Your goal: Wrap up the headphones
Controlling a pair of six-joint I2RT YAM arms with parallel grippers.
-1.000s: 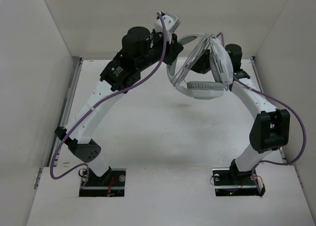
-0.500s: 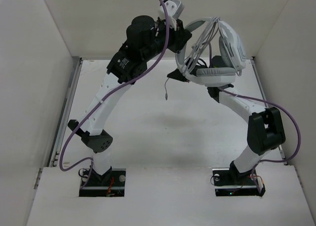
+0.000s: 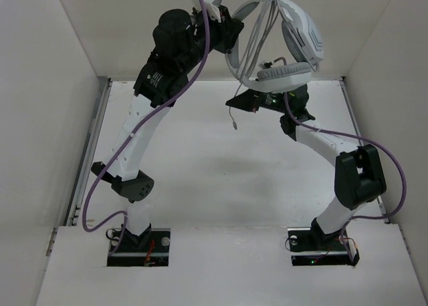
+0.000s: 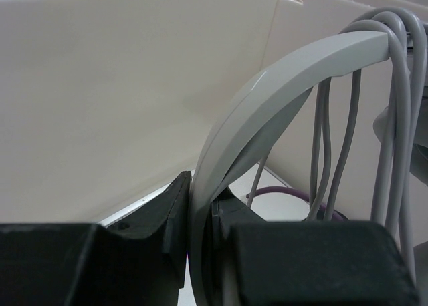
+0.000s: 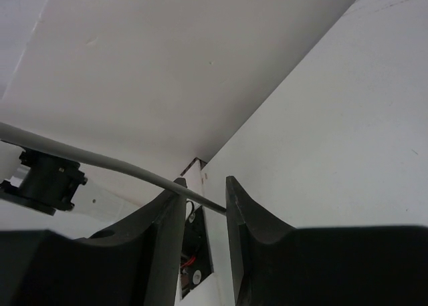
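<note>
The white and light-grey over-ear headphones (image 3: 281, 35) are hanging in the air, with their curved light-grey headband (image 4: 267, 92) held well above the white desk (image 3: 200, 166). The left hand (image 4: 200, 202) is pinching the middle of the headband, with its fingers pressed against both faces of the band. This grip is presumably fixing the frame so that it can serve as a spool. Several strands of the long thin grey cable (image 4: 391, 119) are lying looped around the headband's two sides. The two oval padded earcups (image 3: 284, 73) are sitting below and to the right of the headband. The right hand (image 5: 204, 196) is positioned just below the headband, under the lower earcup. Its fingers are standing slightly apart, and the cable is crossing the gap near their tips. That gap is looking wider than the cable, so the hand is judged to be guiding the free end rather than clamping it. The small plug (image 3: 234, 125) is dangling below the headband, clear of the desk, indicating slack not yet wound. In the top view, both hands' fingers are proving hard to separate from the dark wrist housings and the earcup. The loop count and the point where the cable is leaving the earcup cannot be made out.
</note>
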